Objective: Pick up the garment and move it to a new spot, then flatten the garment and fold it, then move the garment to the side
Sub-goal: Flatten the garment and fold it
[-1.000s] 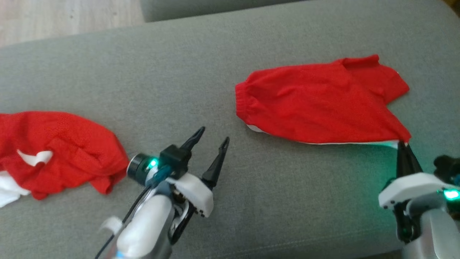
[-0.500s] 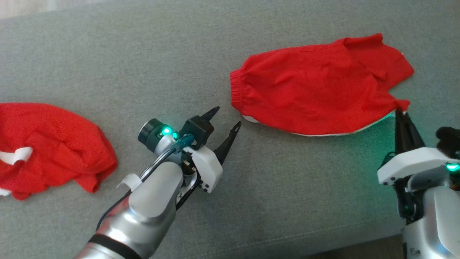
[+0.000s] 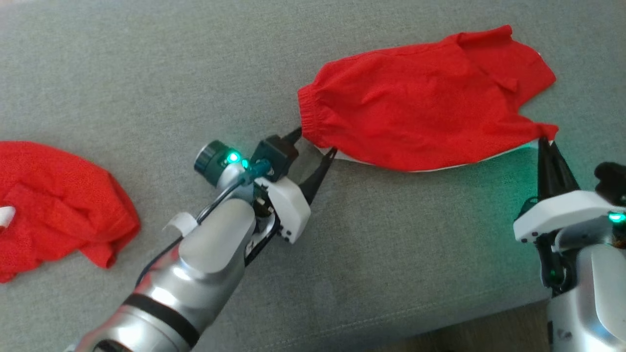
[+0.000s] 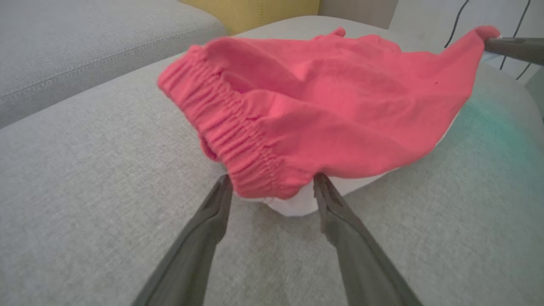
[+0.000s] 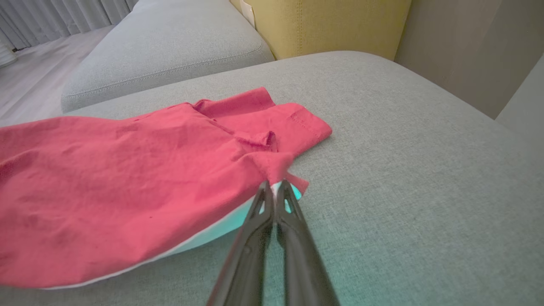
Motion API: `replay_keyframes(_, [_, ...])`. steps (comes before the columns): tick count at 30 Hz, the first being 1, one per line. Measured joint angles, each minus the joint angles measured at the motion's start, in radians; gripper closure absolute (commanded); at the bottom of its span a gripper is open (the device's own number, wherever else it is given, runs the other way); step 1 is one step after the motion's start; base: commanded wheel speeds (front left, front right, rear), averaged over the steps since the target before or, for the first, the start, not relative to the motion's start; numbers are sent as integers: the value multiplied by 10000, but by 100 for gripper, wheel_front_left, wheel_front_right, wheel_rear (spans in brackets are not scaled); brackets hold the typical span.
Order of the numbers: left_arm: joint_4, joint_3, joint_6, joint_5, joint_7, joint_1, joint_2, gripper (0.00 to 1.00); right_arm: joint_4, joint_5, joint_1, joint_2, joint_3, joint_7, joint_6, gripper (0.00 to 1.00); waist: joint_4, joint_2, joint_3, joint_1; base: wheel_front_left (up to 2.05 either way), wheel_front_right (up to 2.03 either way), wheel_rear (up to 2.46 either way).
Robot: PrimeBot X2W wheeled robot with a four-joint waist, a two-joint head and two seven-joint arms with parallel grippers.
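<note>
Forward, left tool (image 3: 316, 142) astride garment (image 3: 425, 98)

red garment (image 3: 420, 122), grey cushion (image 3: 146, 73)

Grey fabric sofa cushion (image 3: 146, 73) stretches wide here, a second grey cushion (image 5: 170, 42) sitting just behind it. Mustard-yellow upholstery (image 5: 331, 25) beyond, pale wood floor (image 5: 29, 72) and grey curtains (image 5: 63, 12) off at the far corner.

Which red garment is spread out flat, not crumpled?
The red shorts at right, one corner pinched by the right tool; the other red garment lies bunched at left.
</note>
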Motion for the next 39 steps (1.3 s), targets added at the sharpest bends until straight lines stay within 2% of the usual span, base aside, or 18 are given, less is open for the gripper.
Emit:
replay_keyframes(11, [-113, -316, 36, -161, 0, -104, 0, 0, 125, 0, -45, 0, -38, -48, 0, 100, 23, 0, 38, 0, 0, 0, 0])
replay_keyframes(25, [640, -949, 2, -244, 0, -266, 2, 0, 232, 71, -338, 0, 56, -90, 0, 100, -26, 0, 73, 0, 0, 0, 0])
replay_keyframes(26, [648, -986, 2, -299, 0, -266, 2, 51, 234, 71, -340, 0, 58, -90, 0, 100, -26, 0, 64, 0, 0, 0, 0])
replay_keyframes(27, [640, -1009, 0, -351, 0, -266, 2, 96, 234, 71, -340, 0, 56, -90, 0, 100, -23, 0, 60, 0, 0, 0, 0])
replay_keyframes(28, [631, -1030, 0, -389, 0, -267, 2, 100, 234, 71, -340, 0, 56, -90, 0, 100, -21, 0, 57, 0, 0, 0, 0])
replay_keyframes(39, [192, -823, 107, -533, 0, -300, -2, 100, 174, -226, -341, -2, 21, -148, 0, 100, 233, 0, -211, 0, 0, 0, 0])
